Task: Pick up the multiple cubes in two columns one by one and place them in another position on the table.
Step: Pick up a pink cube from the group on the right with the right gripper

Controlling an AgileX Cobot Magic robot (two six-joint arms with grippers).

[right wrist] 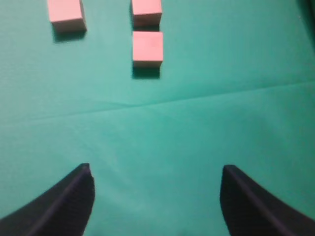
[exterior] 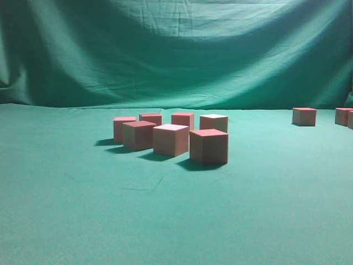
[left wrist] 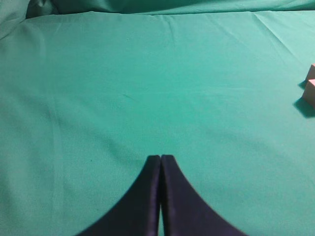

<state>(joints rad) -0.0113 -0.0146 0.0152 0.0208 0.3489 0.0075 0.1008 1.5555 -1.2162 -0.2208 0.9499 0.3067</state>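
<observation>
A wide flat table (exterior: pixel 83 221) covered in plain green cloth with faint creases fills the lower two thirds of the exterior view. Behind it, across the top of the frame, hangs a draped green backdrop cloth (exterior: pixel 176 49) in soft folds.

Just left of centre sits a cluster of seven small square-edged wooden-looking cubes (exterior: pixel 171 138) with pinkish-red and pale tan faces, set in two slanting rows close together. The nearest cube (exterior: pixel 209 146) stands at the cluster's right front corner. At the right edge of the frame, well apart from the cluster, stands a separate cube (exterior: pixel 304 116), with two more cubes (exterior: pixel 345 116) partly cut off by the frame edge. The whole foreground and the left side of the table are open cloth.

In the left wrist view, the black left gripper (left wrist: pixel 160 160) sits at bottom centre, its two smooth curved fingers pressed together with nothing between them. Two cube corners (left wrist: pixel 311 86) peek in at the right edge.

In the right wrist view, the black right gripper (right wrist: pixel 156 177) has its fingers spread wide at the bottom corners, holding nothing, with bare cloth between. Three pink-topped cubes (right wrist: pixel 147 47) lie in the upper left of that frame.
</observation>
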